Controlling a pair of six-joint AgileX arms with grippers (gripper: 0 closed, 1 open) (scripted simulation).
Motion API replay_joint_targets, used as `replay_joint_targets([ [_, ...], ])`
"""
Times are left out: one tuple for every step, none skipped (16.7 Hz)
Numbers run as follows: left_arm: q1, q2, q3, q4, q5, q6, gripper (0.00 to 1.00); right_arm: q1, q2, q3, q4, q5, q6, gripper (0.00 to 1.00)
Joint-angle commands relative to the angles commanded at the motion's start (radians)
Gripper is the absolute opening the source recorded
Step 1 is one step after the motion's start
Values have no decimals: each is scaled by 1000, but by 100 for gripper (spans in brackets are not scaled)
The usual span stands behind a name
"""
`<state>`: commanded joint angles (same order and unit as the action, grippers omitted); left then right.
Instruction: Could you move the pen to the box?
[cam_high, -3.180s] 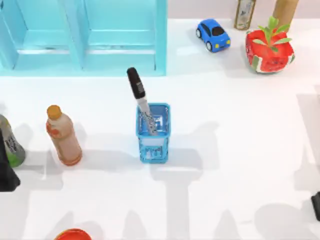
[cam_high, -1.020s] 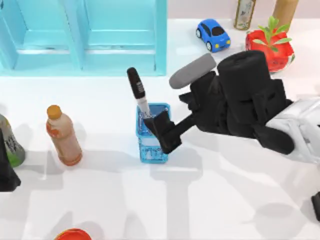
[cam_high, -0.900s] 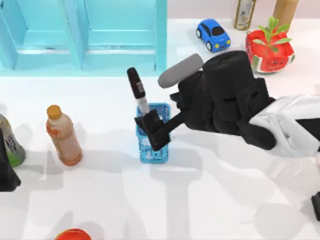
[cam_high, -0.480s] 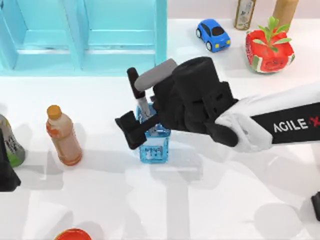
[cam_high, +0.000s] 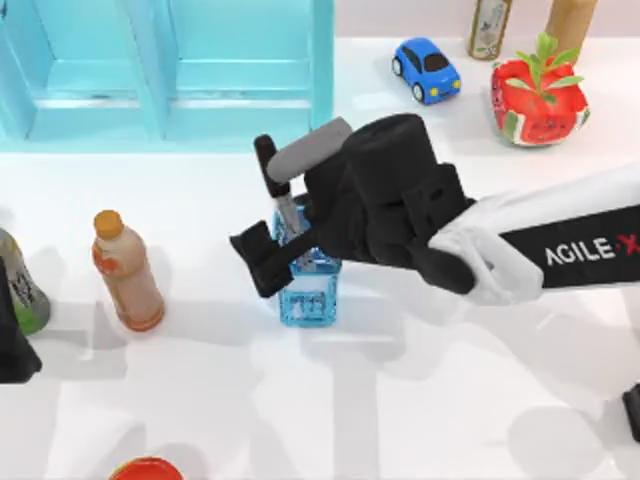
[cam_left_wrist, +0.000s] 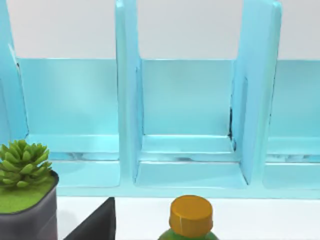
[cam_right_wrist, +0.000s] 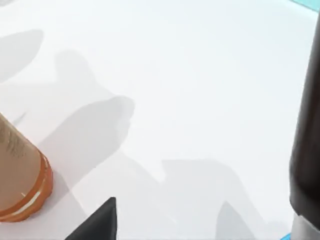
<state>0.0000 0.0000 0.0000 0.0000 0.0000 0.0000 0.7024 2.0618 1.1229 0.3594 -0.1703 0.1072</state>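
Your right gripper (cam_high: 256, 265) hangs at the blue cup (cam_high: 305, 300), just off the cup's side that faces the orange bottle (cam_high: 125, 275). Its fingers (cam_right_wrist: 97, 222) look spread and grasp nothing. The pen (cam_high: 266, 160) stands in the cup, barrel down and black cap up, leaning toward the box (cam_high: 240, 90) behind the cup. In the right wrist view the cap sits off to one edge, not centred between the jaws, so I judge the grasp is not lined up yet.

Watch for these from here:
- If you clench now, the jaws may meet on air or clip the cap from one side. That could push the pen over or tip the cup.
- The cup looks light and narrow. Any sideways nudge from the arm above it may slide it or knock it down.
- A grip high on the cap alone may let the pen swing or slip out.
- If you lift at a slant, the barrel may catch the rim and drag the cup along.
- The box is just behind the cup, so a low carry risks hitting its front wall.

Your left gripper (cam_high: 15, 350) sits parked well beyond the bottle from the cup, fingers apart.
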Motion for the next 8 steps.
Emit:
replay_joint_targets([
  [0,0,0,0,0,0,100,0,0,0,0,0,0,55],
  [0,0,0,0,0,0,100,0,0,0,0,0,0,47],
  [0,0,0,0,0,0,100,0,0,0,0,0,0,40],
  [0,0,0,0,0,0,100,0,0,0,0,0,0,32],
  [0,0,0,0,0,0,100,0,0,0,0,0,0,25],
  [0,0,0,0,0,0,100,0,0,0,0,0,0,17],
  [0,0,0,0,0,0,100,0,0,0,0,0,0,10],
  [0,0,0,0,0,0,100,0,0,0,0,0,0,2],
])
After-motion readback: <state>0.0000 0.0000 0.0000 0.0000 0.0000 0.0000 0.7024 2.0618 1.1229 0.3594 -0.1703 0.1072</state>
